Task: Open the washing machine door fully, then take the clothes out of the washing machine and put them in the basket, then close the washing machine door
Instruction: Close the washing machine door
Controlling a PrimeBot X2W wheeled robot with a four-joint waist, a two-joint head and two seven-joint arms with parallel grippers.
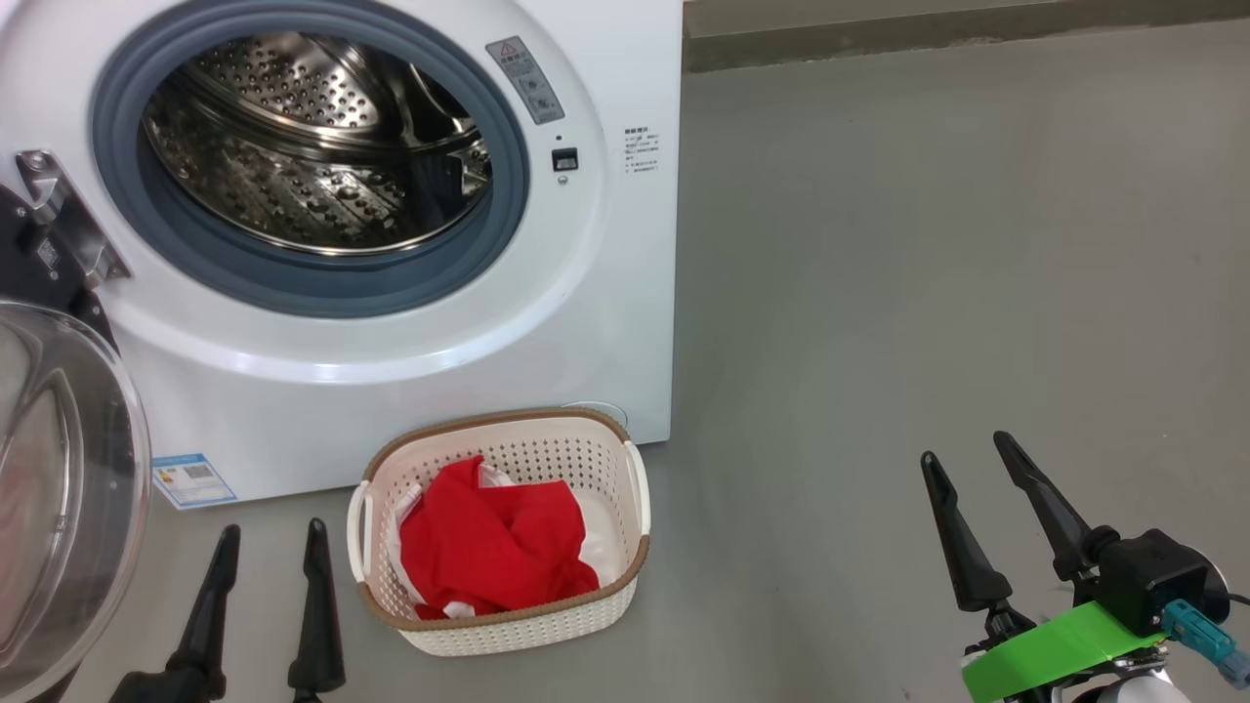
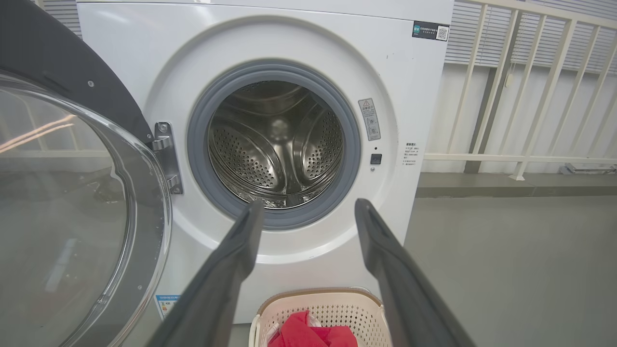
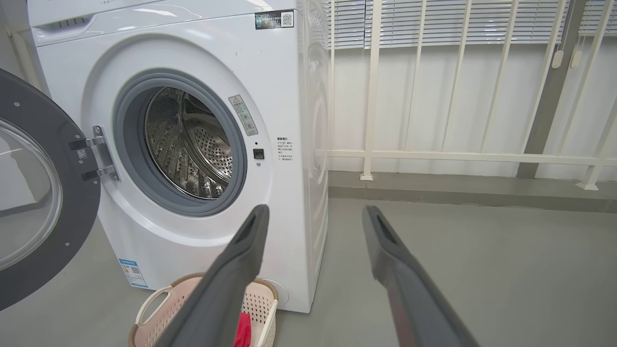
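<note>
Far left first: look at the washing machine door (image 1: 59, 488), swung wide open on its hinge (image 1: 59, 225), not yet pushed shut. Stands up on edge and is round, so has no real long side. Bulges its glass bowl out toward the room, turned away from the hole.

Just beside it, find the left gripper (image 1: 272, 529), fingers spread apart, holding nothing, pointing up at the washing machine (image 1: 586, 322). Could slip off the smooth glass when pushing. Could leave the door unlatched by pushing too softly, or bang it by swinging too fast.

Next, peek into the drum (image 1: 312, 146): shiny and bare, with no red to be seen inside.

Below, right in front of the machine, see the basket (image 1: 508, 430), long side running left to right, open top facing up, with the clothes (image 1: 488, 547) lying crumpled in it. Sits close under the door's swing, so might get clipped; hard to tell.

Far right, over the bare floor (image 1: 928, 244), find the right gripper (image 1: 966, 449), fingers also spread wide, gripping nothing
</note>
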